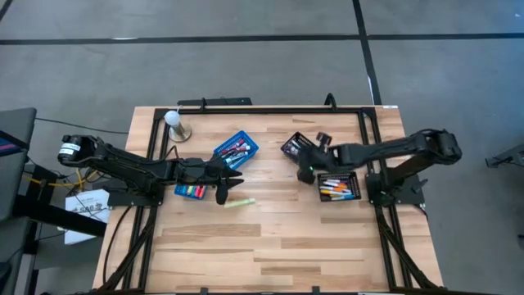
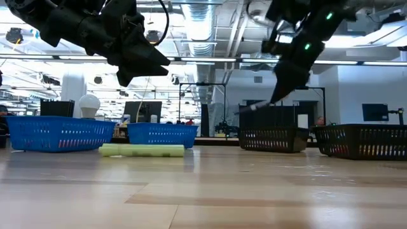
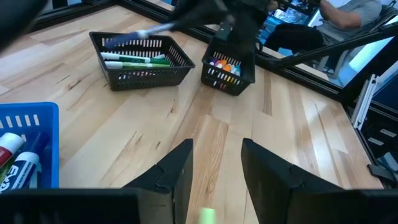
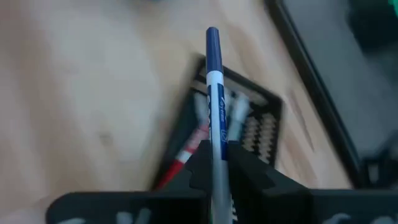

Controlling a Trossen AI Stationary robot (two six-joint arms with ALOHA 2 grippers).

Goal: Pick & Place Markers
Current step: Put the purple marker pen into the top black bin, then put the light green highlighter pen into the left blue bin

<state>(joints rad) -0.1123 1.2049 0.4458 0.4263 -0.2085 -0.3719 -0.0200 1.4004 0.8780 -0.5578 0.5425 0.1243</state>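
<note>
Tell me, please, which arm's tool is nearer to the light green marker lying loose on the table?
Left. The left tool hangs part open well above the light green marker; the right tool, shut on a blue marker, is farther off over the black baskets.

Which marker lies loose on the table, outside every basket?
The light green marker in front of the left tool; the others sit in baskets or in the right tool.

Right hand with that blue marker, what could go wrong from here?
1. The right hand pinches the blue marker near one end, so most of it sticks out; it could pivot or slip before release.
2. It hangs above a black mesh basket that already holds markers; a tilted drop might land on the rim and roll onto the table.
3. The left hand hovers part open over a green marker lying loose on the table; a nudge could roll it away.
</note>
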